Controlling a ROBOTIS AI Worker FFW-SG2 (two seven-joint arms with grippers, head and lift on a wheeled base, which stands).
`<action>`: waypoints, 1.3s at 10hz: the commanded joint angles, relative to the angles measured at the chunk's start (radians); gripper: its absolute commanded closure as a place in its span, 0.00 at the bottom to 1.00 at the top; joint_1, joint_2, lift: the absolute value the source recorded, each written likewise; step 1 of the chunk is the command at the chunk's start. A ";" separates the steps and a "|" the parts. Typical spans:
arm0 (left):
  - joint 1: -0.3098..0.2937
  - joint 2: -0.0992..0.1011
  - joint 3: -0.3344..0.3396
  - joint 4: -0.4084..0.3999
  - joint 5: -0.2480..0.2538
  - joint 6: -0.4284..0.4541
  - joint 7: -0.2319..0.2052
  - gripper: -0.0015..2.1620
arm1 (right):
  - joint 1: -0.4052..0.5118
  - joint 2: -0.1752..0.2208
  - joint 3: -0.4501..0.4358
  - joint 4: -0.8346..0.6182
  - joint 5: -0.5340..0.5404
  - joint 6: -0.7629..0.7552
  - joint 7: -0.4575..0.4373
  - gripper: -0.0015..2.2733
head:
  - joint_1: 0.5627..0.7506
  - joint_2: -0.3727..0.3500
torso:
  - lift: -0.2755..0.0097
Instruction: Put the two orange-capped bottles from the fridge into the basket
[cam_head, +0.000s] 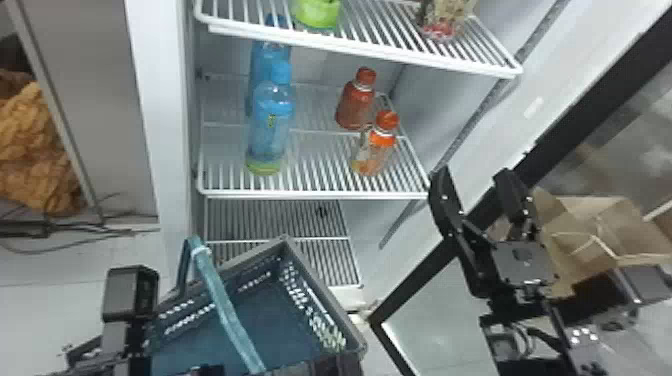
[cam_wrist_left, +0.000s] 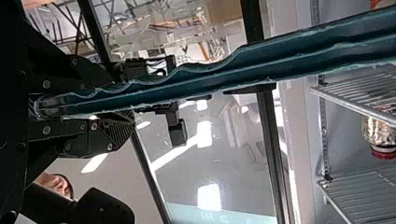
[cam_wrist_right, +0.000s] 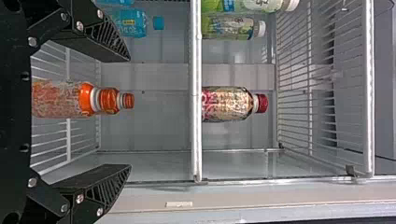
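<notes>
Two orange-capped bottles stand upright on the fridge's middle shelf: the front bottle (cam_head: 376, 146) is nearer the shelf's right front, and the rear bottle (cam_head: 355, 102) is behind it. My right gripper (cam_head: 473, 184) is outside the shelf, to its right. In the right wrist view my right gripper (cam_wrist_right: 128, 113) is open, its jaws wide apart; the front bottle (cam_wrist_right: 60, 99) lines up between them, overlapping the rear bottle's cap (cam_wrist_right: 128, 100). At lower left is my left gripper (cam_head: 129, 300), by the basket (cam_head: 327, 295). The left wrist view shows my left gripper (cam_wrist_left: 122, 93) shut on the basket's teal handle (cam_wrist_left: 205, 77).
Blue bottles (cam_head: 270, 125) stand at the middle shelf's left. The upper shelf (cam_head: 360, 47) holds a green bottle (cam_head: 317, 12) and a red-capped bottle (cam_wrist_right: 229, 103). The fridge's white side wall (cam_head: 530, 110) and a cardboard box (cam_head: 575, 225) are at right.
</notes>
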 joint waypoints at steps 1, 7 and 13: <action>0.000 -0.002 0.000 0.000 0.000 0.000 0.000 0.54 | -0.002 0.000 0.000 0.006 0.000 -0.001 -0.001 0.12 | 0.70 0.03 | 0.14; -0.008 0.000 -0.006 0.000 0.002 0.000 0.001 0.54 | -0.118 -0.025 -0.002 0.188 0.002 -0.009 0.023 0.12 | 0.70 0.03 | 0.14; -0.012 0.000 -0.008 0.000 0.008 -0.002 0.003 0.54 | -0.388 -0.077 0.052 0.546 0.002 -0.090 0.086 0.12 | 0.70 0.03 | 0.14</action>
